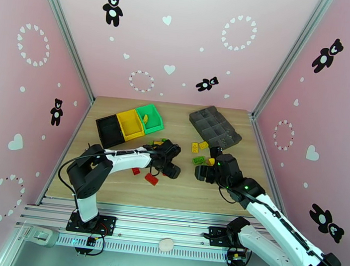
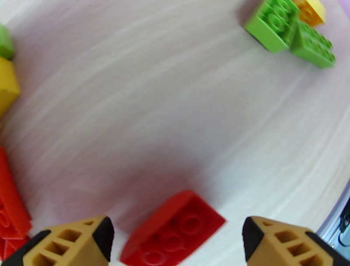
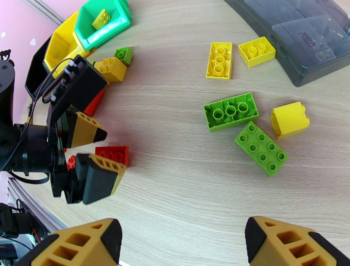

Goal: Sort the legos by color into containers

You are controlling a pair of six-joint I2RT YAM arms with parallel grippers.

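Lego [image 2: 183, 221], red, blurred, cut off, between gaping left end effector [image 2: 177, 232], right end effector [image 3: 183, 234] wide, empty

Red lego [image 2: 13, 205] cut by the left edge; grey tray [image 3: 306, 43] cropped top-right

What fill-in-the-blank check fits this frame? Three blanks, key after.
The green bin holds one ___ brick.
The lego lying between the open left gripper's fingers is ___.
The end bin farthest from the green bin is ___.
Missing: yellow; red; black.
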